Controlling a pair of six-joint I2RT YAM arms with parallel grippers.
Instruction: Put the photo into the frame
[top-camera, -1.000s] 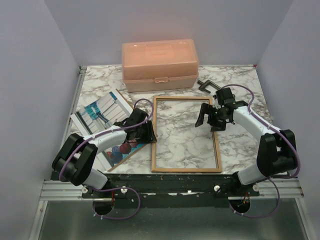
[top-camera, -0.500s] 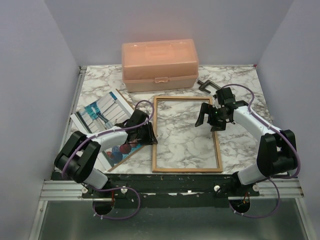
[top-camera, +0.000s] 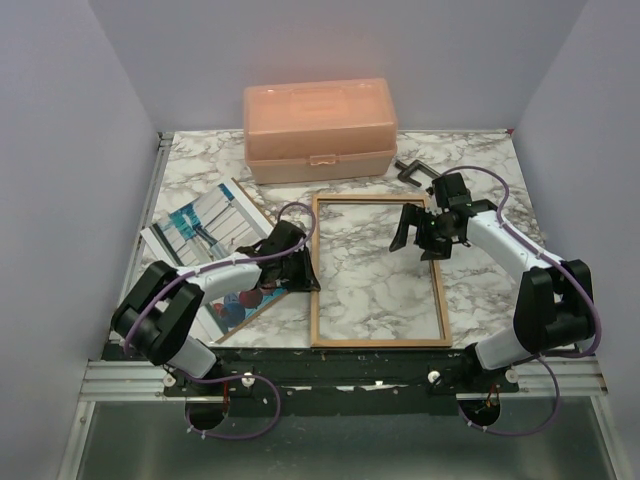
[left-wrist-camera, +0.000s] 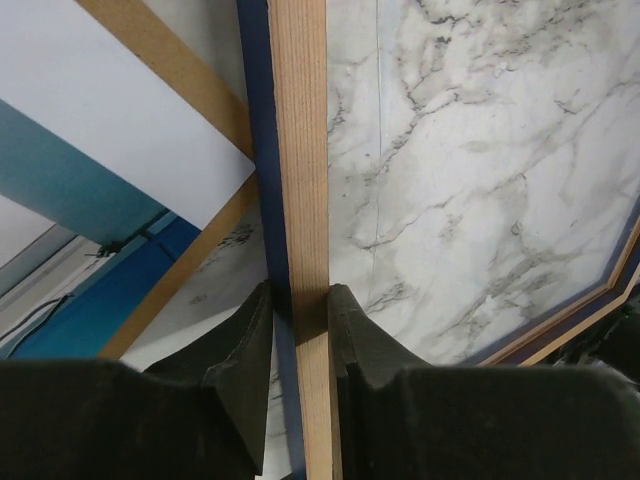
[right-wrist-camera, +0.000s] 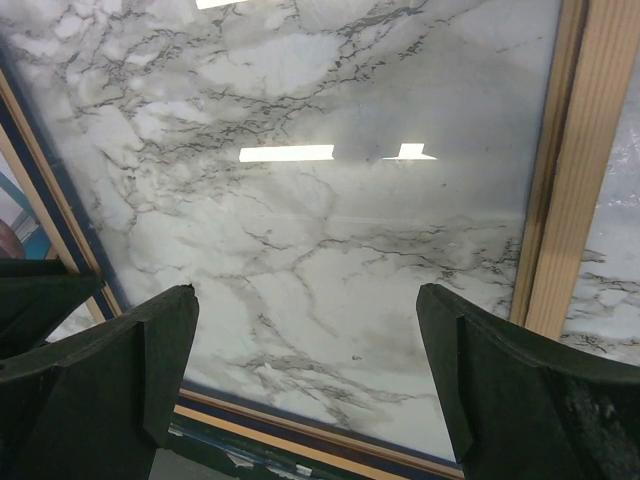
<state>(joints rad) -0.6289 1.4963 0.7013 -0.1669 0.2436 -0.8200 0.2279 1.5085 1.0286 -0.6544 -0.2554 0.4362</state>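
The photo (top-camera: 205, 225) lies picture side up on a brown board (left-wrist-camera: 170, 62), left of the frame and partly under the left arm. It looks thin, light and bendy, with a glossy face that fingers would likely slip on. Because it lies flat, an edge or corner is probably the only place to take hold of it.

The frame (top-camera: 378, 270) lies just beside it on the table (top-camera: 200, 165), tan back upward, its navy face showing only along the edges. It seems light and stiff. Bright reflections in the right wrist view suggest a clear pane inside, so it may be breakable. A rail pinched across its width gives the surest hold.

That is where the left gripper (left-wrist-camera: 300, 320) sits, its jaws pinching the frame's left rail from both sides. The right gripper (right-wrist-camera: 305, 370) hangs over the frame's opening with its jaws spread wide, holding nothing.

Nothing is in the frame: only marble shows through the opening. The peach box (top-camera: 320, 130) at the back has its lid down, so what it holds cannot be told.
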